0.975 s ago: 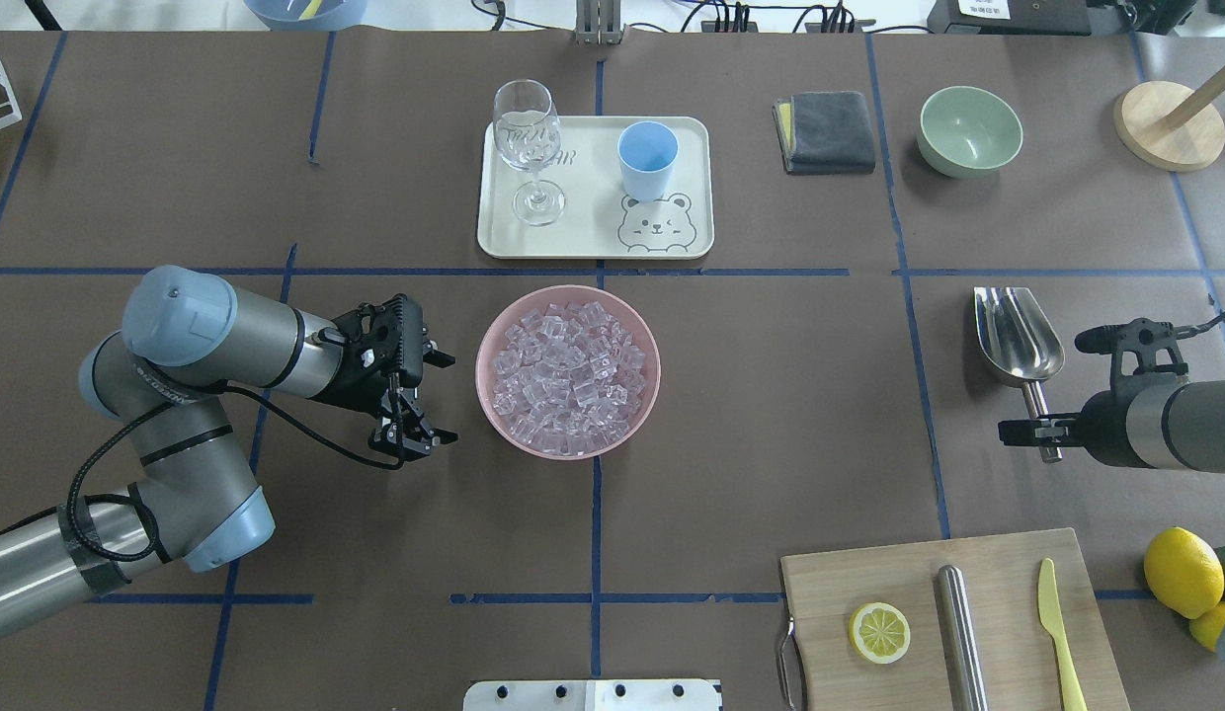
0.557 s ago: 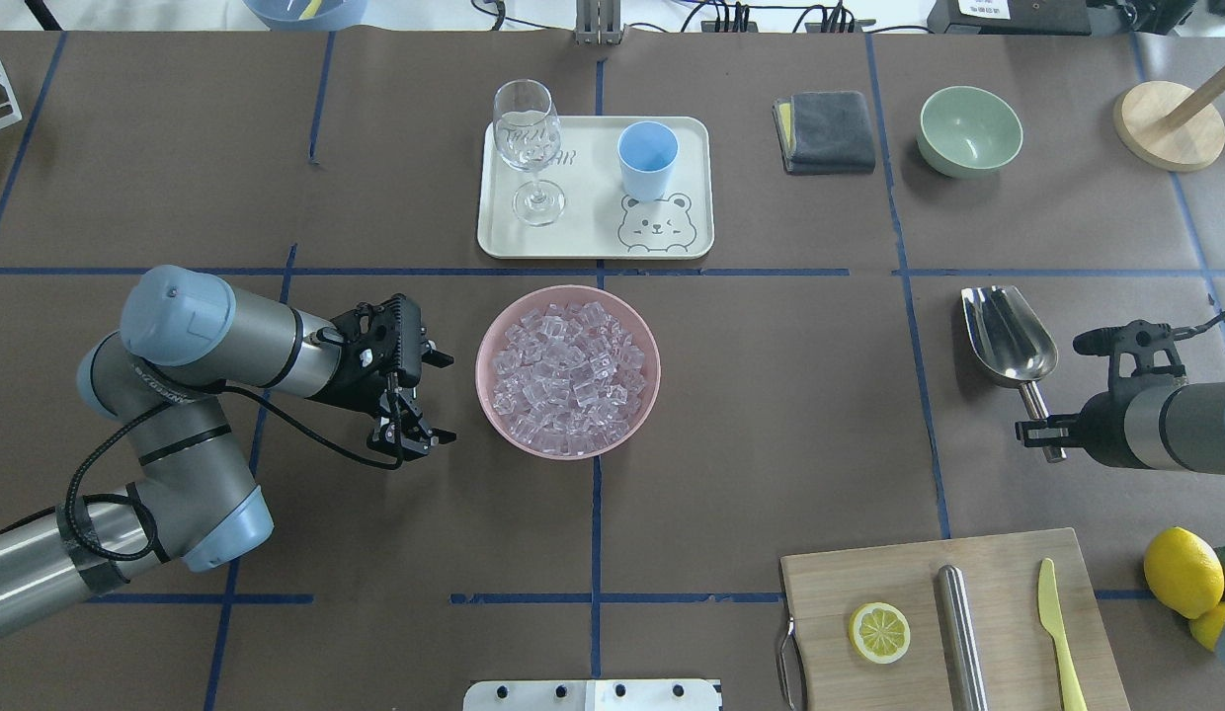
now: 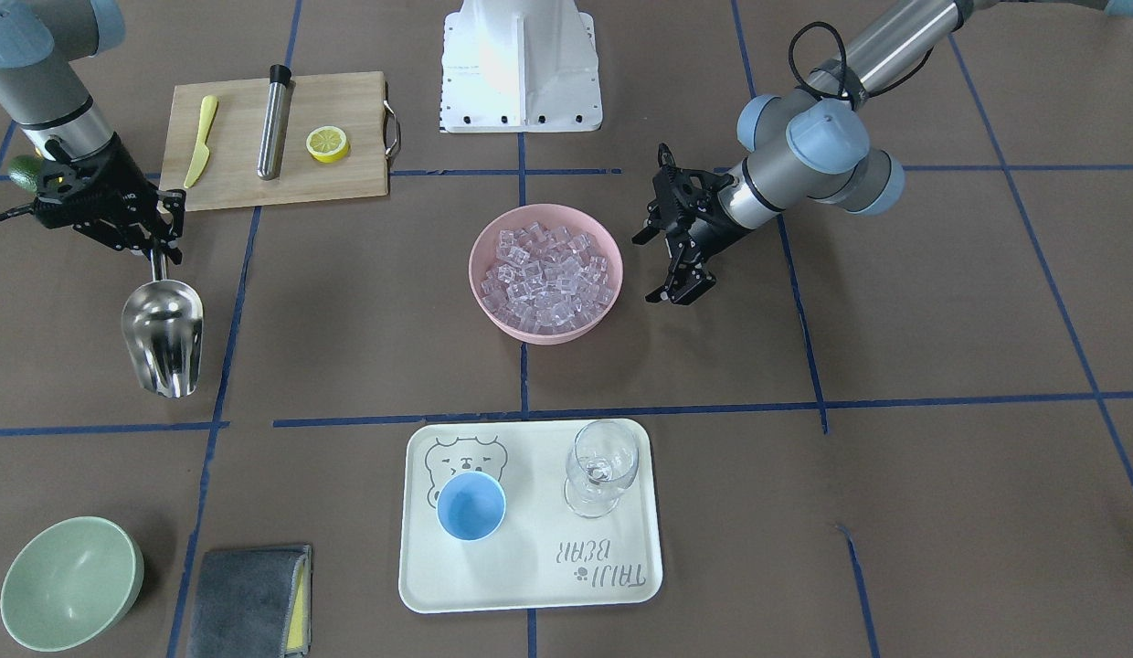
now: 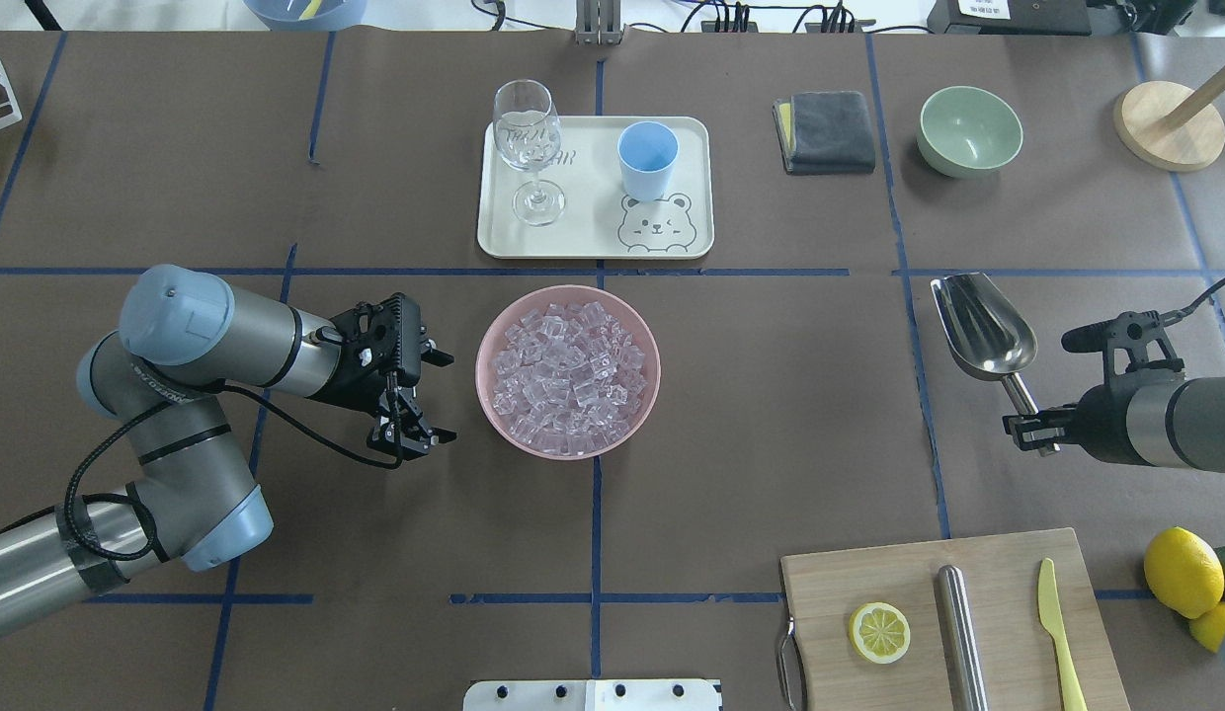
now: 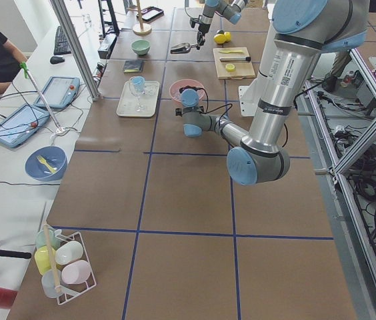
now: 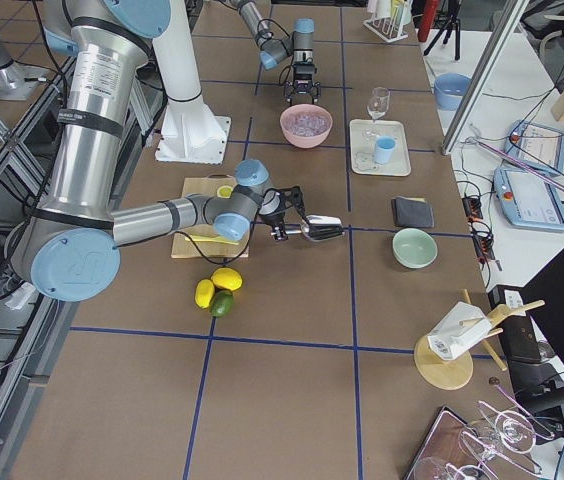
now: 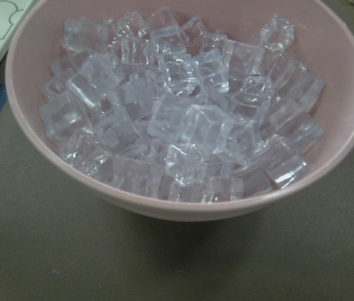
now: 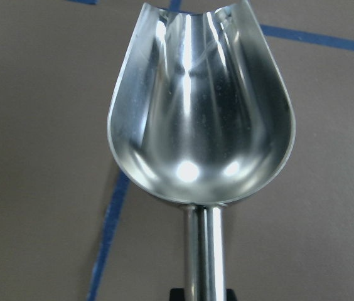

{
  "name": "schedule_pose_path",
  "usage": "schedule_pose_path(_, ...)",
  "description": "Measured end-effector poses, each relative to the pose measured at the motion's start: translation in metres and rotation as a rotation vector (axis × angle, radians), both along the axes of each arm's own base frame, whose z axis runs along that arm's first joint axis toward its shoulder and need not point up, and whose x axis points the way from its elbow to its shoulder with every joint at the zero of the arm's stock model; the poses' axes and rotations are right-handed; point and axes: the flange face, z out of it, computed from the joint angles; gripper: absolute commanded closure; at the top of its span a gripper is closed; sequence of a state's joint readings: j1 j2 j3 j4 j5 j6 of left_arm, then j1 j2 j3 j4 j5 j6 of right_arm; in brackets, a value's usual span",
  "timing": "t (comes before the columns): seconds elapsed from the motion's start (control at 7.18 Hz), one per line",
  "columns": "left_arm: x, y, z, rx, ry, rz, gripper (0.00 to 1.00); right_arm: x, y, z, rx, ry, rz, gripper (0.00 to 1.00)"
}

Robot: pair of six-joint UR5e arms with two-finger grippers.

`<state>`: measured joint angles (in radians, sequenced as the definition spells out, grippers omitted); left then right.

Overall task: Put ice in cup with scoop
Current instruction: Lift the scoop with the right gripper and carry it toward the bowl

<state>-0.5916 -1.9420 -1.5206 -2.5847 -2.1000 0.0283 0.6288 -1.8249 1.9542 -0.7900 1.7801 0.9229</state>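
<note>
The scoop (image 4: pixel 980 326) is empty, its rod handle pinched in my right gripper (image 4: pixel 1029 432), well apart from the pink bowl (image 4: pixel 481 375) heaped with ice (image 4: pixel 568 373). My left gripper (image 4: pixel 420 442) hangs spread just beside that bowl. The cup (image 4: pixel 647 158) stands on the tray (image 4: pixel 593 227).

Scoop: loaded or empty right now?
Empty. The scoop shows a bare shiny trough in the right wrist view; the ice is in the pink bowl.

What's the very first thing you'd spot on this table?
The pink bowl heaped with glassy ice sits mid-table. At the robot's right, the right gripper holds a shiny empty scoop by its handle. Beyond the bowl, a blue cup stands on a bear tray.
</note>
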Motion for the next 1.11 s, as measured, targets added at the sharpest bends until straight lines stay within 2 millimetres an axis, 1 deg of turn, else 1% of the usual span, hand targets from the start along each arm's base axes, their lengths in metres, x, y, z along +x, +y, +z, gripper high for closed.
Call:
schedule_pose_path(0.28, 0.000, 0.000, -0.001, 0.003, 0.003, 0.000, 0.00, -0.001, 0.006, -0.040, 0.060, -0.056, -0.038, 1.00)
schedule_pose_path(0.42, 0.000, 0.001, -0.001, 0.004, 0.005, 0.001, 0.00, -0.008, 0.011, -0.061, 0.083, -0.097, -0.082, 1.00)
schedule_pose_path(0.56, 0.001, 0.001, -0.003, 0.007, 0.006, 0.002, 0.00, -0.019, 0.014, -0.080, 0.112, -0.130, -0.123, 1.00)
schedule_pose_path(0.7, 0.001, 0.001, -0.003, 0.010, 0.007, 0.004, 0.00, -0.031, 0.018, -0.094, 0.156, -0.148, -0.167, 1.00)
schedule_pose_path(0.84, 0.002, 0.001, -0.004, 0.012, 0.007, 0.004, 0.00, -0.041, 0.018, -0.108, 0.210, -0.154, -0.210, 1.00)
schedule_pose_path(0.97, 0.003, 0.001, -0.005, 0.014, 0.008, 0.004, 0.00, -0.052, 0.015, -0.127, 0.250, -0.153, -0.237, 1.00)
schedule_pose_path(1.11, 0.003, 0.001, -0.005, 0.015, 0.009, 0.004, 0.00, -0.063, 0.007, -0.157, 0.271, -0.155, -0.254, 1.00)
